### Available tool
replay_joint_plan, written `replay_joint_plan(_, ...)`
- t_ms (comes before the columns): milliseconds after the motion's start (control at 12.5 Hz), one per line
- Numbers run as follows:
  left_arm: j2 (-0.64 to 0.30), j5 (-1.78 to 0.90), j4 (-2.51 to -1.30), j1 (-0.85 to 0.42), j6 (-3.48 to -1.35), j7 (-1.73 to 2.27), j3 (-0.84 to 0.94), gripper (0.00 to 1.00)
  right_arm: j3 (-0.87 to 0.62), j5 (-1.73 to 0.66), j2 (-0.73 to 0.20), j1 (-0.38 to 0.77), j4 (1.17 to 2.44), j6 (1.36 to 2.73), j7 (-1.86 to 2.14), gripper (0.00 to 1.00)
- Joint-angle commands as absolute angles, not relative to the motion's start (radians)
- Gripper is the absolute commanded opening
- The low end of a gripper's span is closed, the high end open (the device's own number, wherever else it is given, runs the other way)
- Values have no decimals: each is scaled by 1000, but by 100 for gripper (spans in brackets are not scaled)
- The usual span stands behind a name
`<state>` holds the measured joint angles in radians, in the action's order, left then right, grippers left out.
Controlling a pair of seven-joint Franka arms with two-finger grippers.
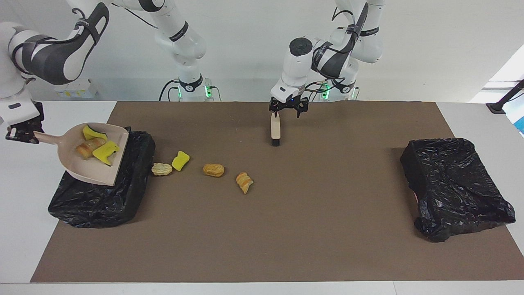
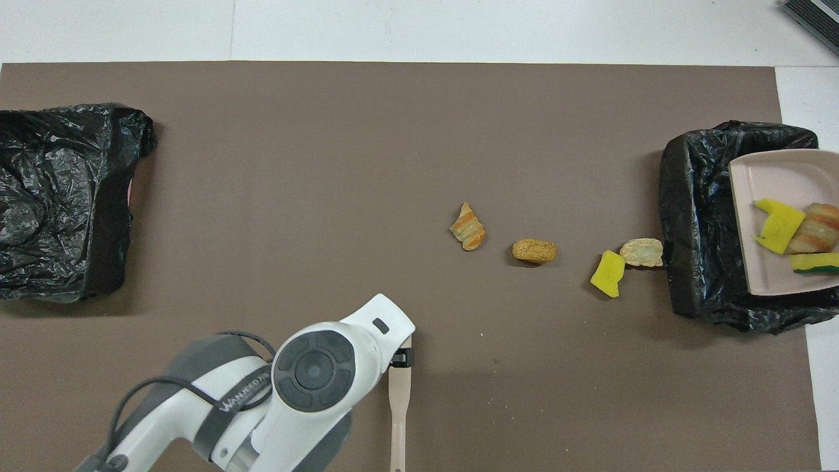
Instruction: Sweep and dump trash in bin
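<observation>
My right gripper [image 1: 21, 133] is shut on the handle of the beige dustpan [image 1: 96, 164], which hangs tilted over the black bin [image 1: 102, 192]. In the pan lie two yellow sponge scraps [image 1: 105, 150] and a bread lump [image 1: 86, 147]. More trash lies on the mat beside the bin: a tan lump [image 1: 162, 169], a yellow scrap [image 1: 180, 160], an orange lump [image 1: 213, 170] and a striped piece [image 1: 244, 182]. The beige brush [image 1: 275, 130] lies on the mat near the robots. My left gripper [image 1: 287, 111] hovers open well above its bristle end, holding nothing.
A second black bag-lined bin [image 1: 454, 184] stands at the left arm's end of the brown mat [image 1: 327, 229]. In the overhead view my left arm's wrist [image 2: 314, 373] covers part of the brush [image 2: 398, 413].
</observation>
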<state>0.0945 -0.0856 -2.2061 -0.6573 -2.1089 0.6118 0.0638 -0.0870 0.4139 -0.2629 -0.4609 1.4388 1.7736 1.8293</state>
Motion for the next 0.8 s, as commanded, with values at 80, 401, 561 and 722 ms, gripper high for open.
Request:
replay_joint_plan(80, 78, -64, -2002, -465, -1950, 419, 72, 100, -100, 560, -261, -439, 1422, 1772, 1697, 0)
replay_joint_plan(401, 71, -11, -1830, -313, -1801, 285, 69, 100, -101, 757, -232, -368, 1457, 1746, 1518, 0)
replay_joint_plan(561, 69, -5, -1748, -258, -1749, 235, 66, 100, -103, 811, -206, -351, 1497, 1727, 1441, 0)
replay_joint_plan(722, 71, -11, -1672, -192, -1642, 116, 64, 100, -106, 825, -203, -350, 1500, 1727, 1445, 0)
